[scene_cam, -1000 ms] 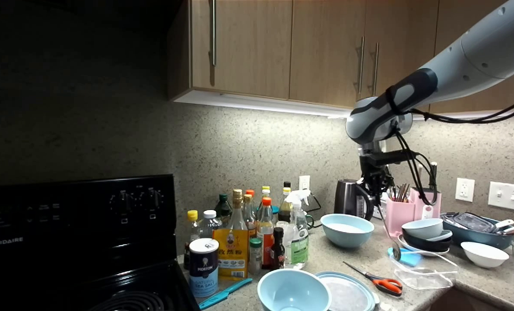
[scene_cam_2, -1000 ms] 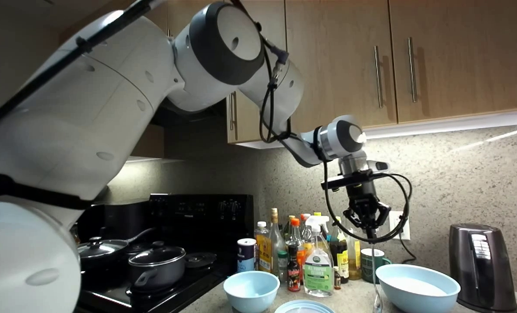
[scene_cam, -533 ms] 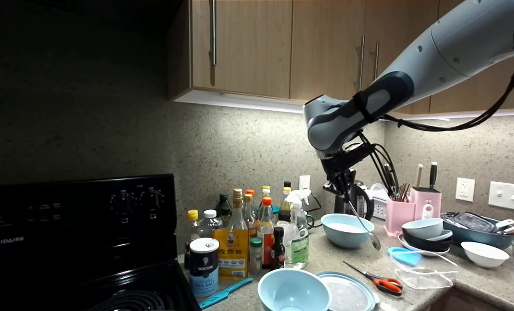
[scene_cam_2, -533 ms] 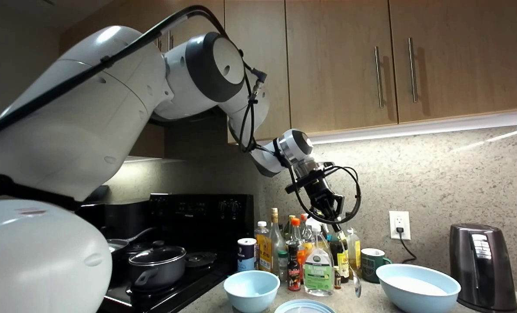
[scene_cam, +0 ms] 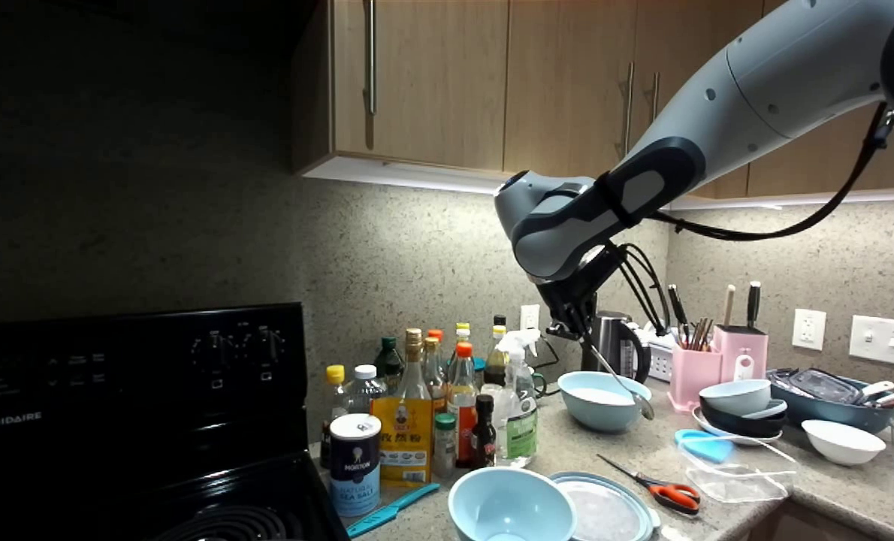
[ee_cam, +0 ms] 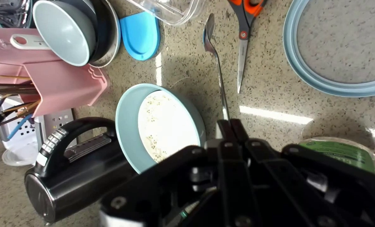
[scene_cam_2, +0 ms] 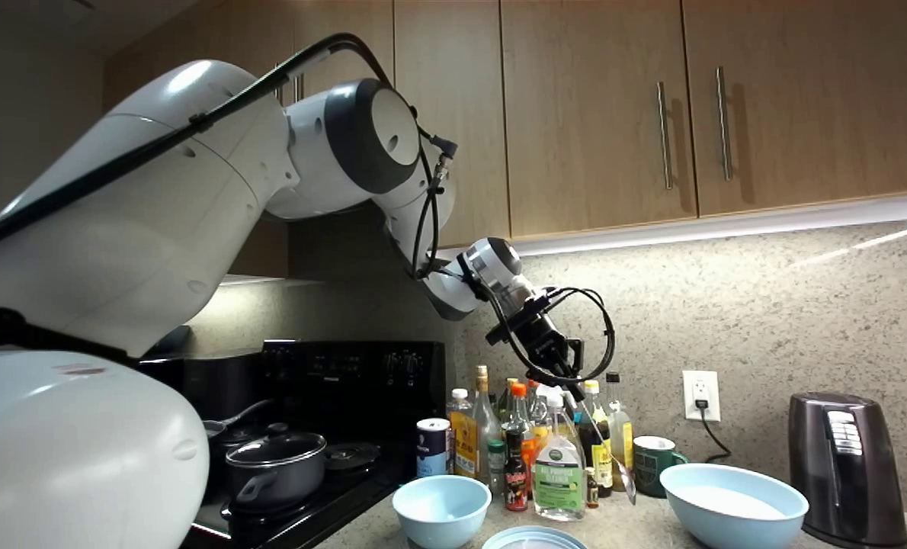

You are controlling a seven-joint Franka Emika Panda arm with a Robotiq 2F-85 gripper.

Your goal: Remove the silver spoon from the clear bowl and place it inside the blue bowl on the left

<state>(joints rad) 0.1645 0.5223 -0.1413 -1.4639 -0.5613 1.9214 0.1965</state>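
Transfer judged in hand: spoon (ee_cam: pixel 219 71) pinched in closed jaws, held well apart from left blue bowl (scene_cam_2: pixel 441 522), height hard to tell. Next, should be carried over it, lowered, released.

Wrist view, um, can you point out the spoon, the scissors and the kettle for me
Spoon (ee_cam: pixel 219 69): wrist view, on its thin handle.
Scissors (ee_cam: pixel 243 35): wrist view, on the pivot.
Kettle (ee_cam: pixel 85 170): wrist view, on the dark body.
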